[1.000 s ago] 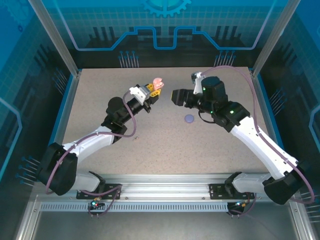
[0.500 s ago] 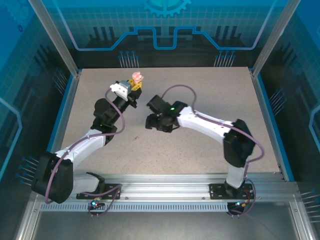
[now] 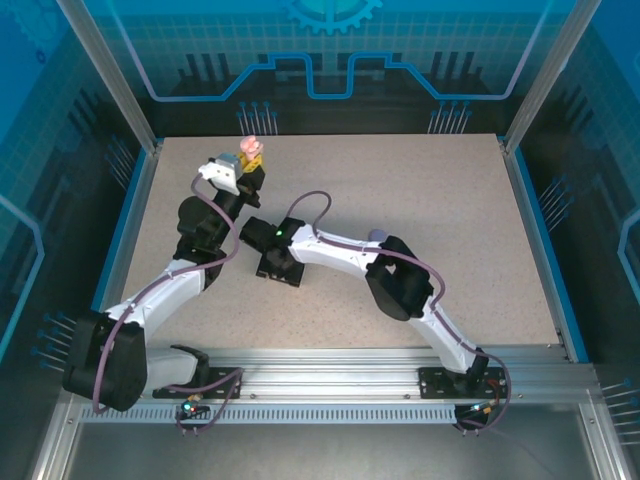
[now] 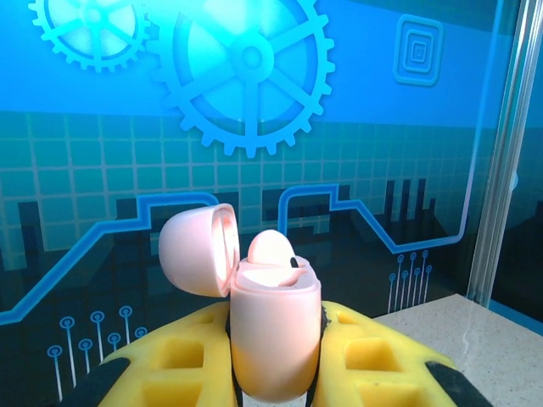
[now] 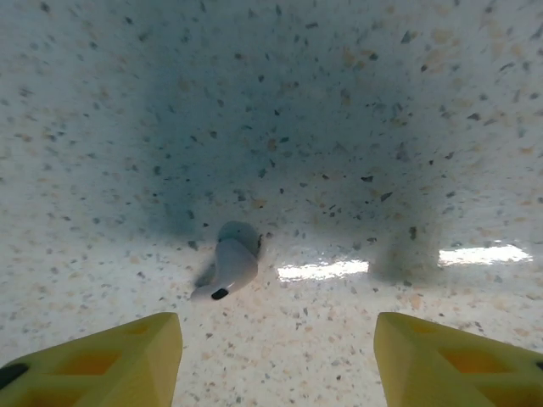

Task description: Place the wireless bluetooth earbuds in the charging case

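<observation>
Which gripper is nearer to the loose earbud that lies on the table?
Right. The right gripper hangs open close over the earbud. The left gripper is farther back and raised, shut on the open pink charging case.

Bright, sharp views; glare streaks the shadowed tabletop (image 5: 322, 270).

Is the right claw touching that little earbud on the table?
Apart. The right wrist view shows bare table between the earbud and both yellow fingers of the open right gripper.
</observation>
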Available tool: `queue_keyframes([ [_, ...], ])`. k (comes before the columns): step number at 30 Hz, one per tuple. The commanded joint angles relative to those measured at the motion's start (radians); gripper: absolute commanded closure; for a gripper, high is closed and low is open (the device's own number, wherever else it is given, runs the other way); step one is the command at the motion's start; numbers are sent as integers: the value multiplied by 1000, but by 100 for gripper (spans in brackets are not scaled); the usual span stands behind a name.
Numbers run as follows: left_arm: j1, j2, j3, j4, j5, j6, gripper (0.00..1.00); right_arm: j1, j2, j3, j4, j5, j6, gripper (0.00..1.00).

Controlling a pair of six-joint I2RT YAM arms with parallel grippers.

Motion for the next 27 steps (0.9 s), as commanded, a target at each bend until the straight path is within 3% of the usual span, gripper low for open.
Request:
queue_keyframes([
  [1,12,-16,22,41,-18,-33,100,12,57,71,-85,26,50,40],
  [9,14,-18,7,49,-15,-47,100,10,143,169,-144,14,30,50],
  [16,14,-30,-9,46,-15,-39,100,8,138,156,-160,32,-4,66],
  [27,15,-22,-5,43,-6,-52,100,-24,103,119,-138,76,-67,63],
])
